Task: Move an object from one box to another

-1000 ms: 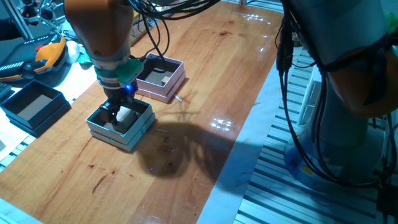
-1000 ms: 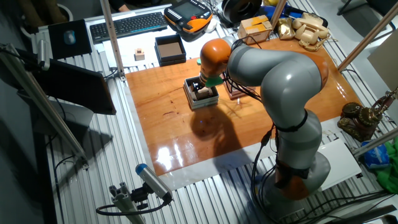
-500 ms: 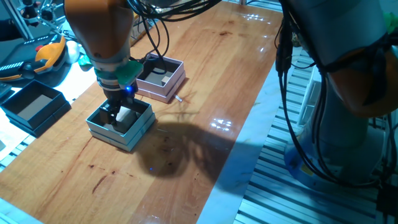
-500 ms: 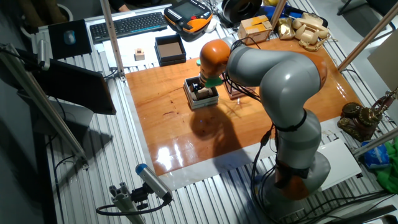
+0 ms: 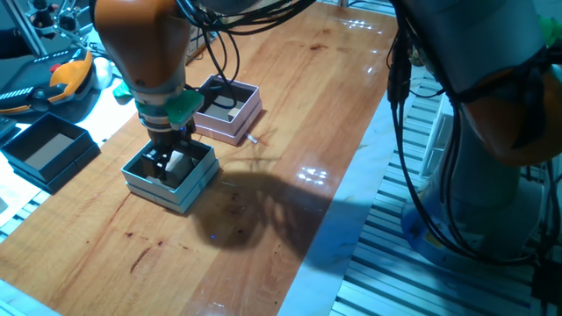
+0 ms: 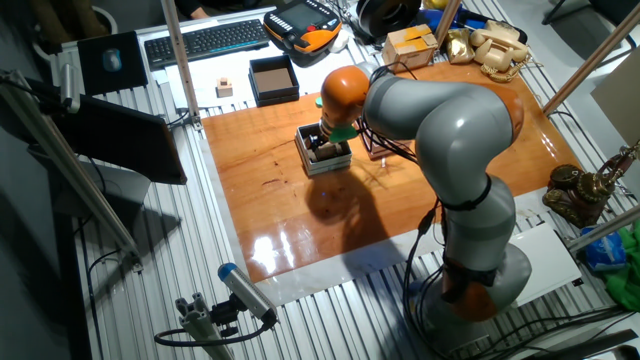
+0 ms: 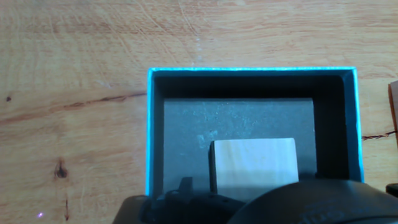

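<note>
Gripper [image 5: 169, 161] lowered into the teal box [image 5: 169, 174] over a pale wooden block [image 7: 253, 163]; whether it grips cannot be told. Glossy wooden table [image 5: 290, 114]; no legible writing.

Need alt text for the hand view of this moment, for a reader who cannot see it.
Looking straight down into a teal-rimmed square box on a wooden table, a pale wooden block lies on its dark floor. The dark end effector body fills the bottom edge, partly covering the block.
</note>
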